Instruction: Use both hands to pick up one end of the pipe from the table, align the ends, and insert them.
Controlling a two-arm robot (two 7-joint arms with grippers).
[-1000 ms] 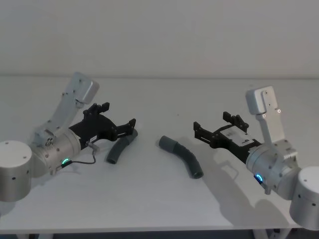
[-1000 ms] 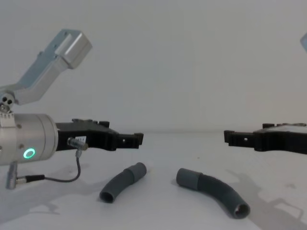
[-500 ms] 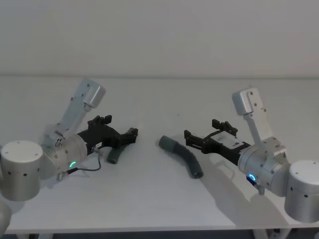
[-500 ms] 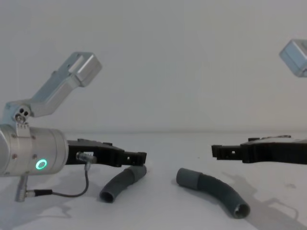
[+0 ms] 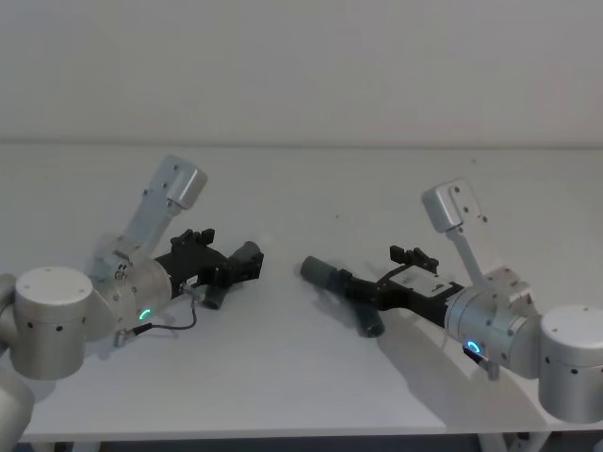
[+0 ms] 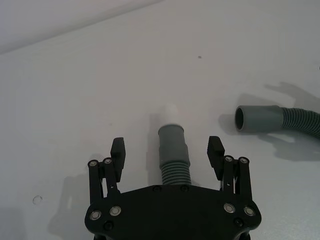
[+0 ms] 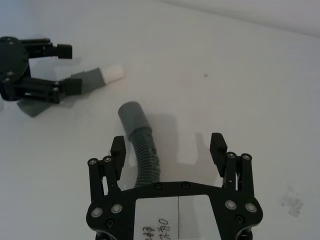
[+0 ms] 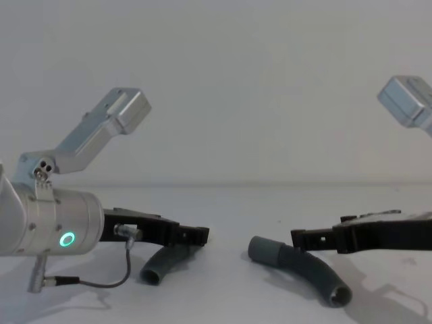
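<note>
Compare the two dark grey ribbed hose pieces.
The left hose piece is shorter and thinner than the right hose piece. The left one ends in a whitish tip, the right one in an open socket. Both are ribbed, straddled by the open left gripper and right gripper.

The right hand (image 7: 168,150) hangs with fingers spread, the thick hose (image 7: 134,119) between them on the white desk (image 7: 240,75). Farther off, the left hand (image 7: 70,68) straddles the thin hose (image 7: 92,77), whose white tip pokes out.
</note>
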